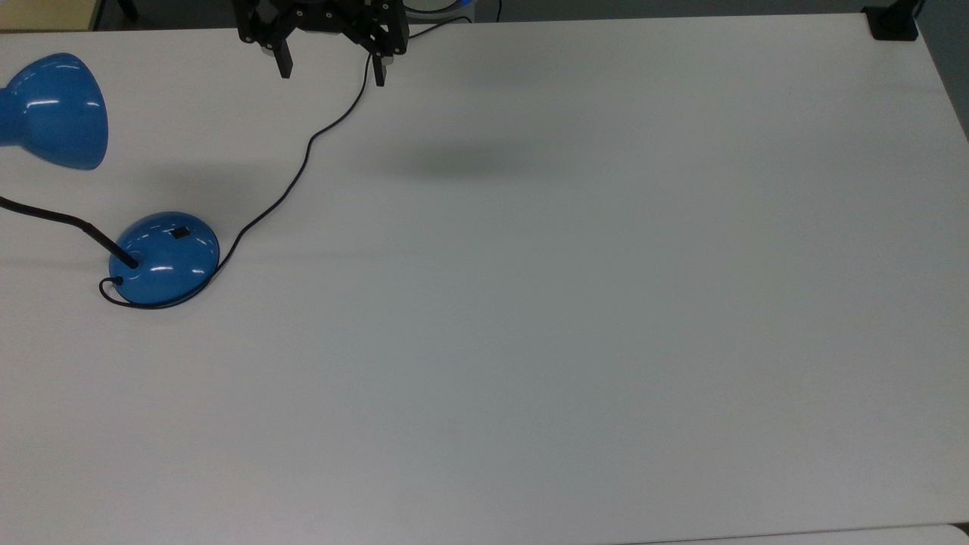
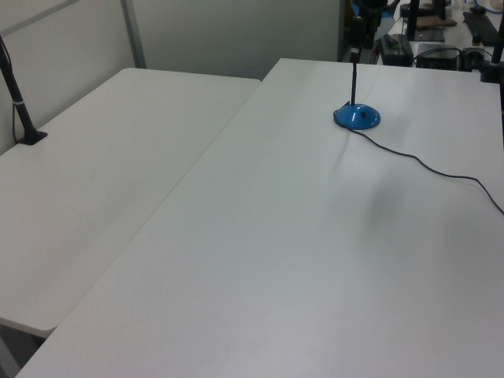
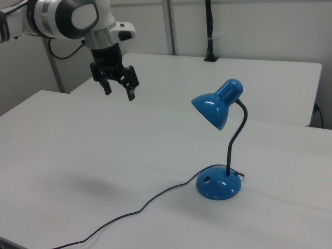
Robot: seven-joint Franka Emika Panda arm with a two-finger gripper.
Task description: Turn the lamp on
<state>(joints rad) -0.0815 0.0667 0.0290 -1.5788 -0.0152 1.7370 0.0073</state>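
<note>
Lamp [image 3: 223,145] stands unlit on the white surface [image 1: 568,303] at the top view's left, its base switch [image 1: 180,233] untouched, while the tool [image 3: 118,89] hangs spread wide and empty, well apart, pressing not yet begun.

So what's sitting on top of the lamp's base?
On the domed base sit a small black switch and the black neck rising from it; the cord curls round its edge. Nothing else rests there. The gripper hangs open, well away.
</note>
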